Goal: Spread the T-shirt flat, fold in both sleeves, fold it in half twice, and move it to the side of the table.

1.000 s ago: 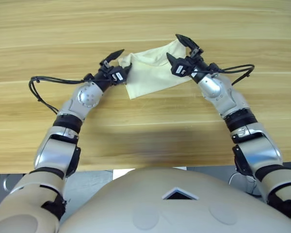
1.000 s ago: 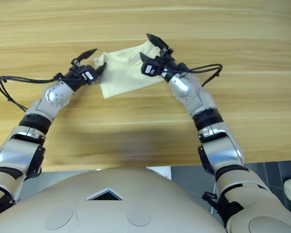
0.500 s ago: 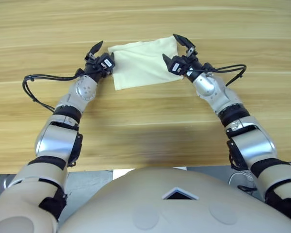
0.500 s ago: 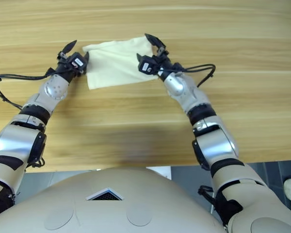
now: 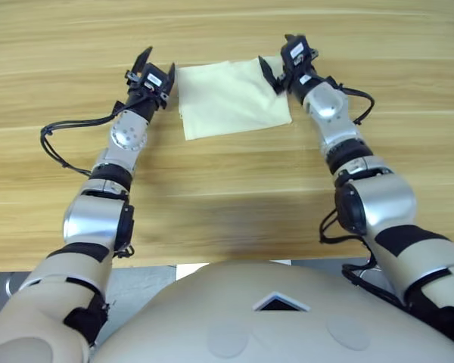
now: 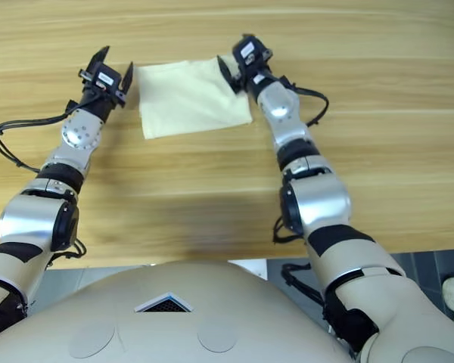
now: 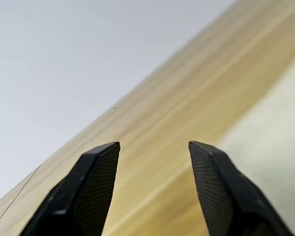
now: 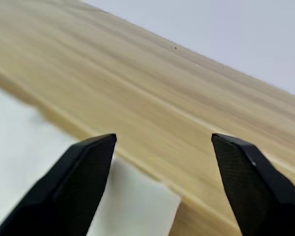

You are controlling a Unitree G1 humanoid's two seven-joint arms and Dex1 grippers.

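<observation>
Well, the T-shirt (image 5: 231, 98) looks to me like light, limp cotton: several soft layers that would sag and slide apart if I lift them by one point. I judge it safest to pinch through the whole stack at the two side edges, near the corners, or to drag it along the table (image 5: 227, 197) with both sides held evenly. The wood looks smooth, so I expect it to slide easily.

The shirt is pale yellow, folded into a compact, roughly square packet with crisp edges, slightly skewed to the table grain. It lies flat on the far part of the table, between my two arms.

My left gripper (image 7: 154, 144) sits just beside the packet's left edge, fingers spread wide and holding nothing. My right gripper (image 8: 163, 138) is at the far right corner, also wide apart, with the cloth's corner showing between the fingers. I cannot tell whether it touches the fabric.
</observation>
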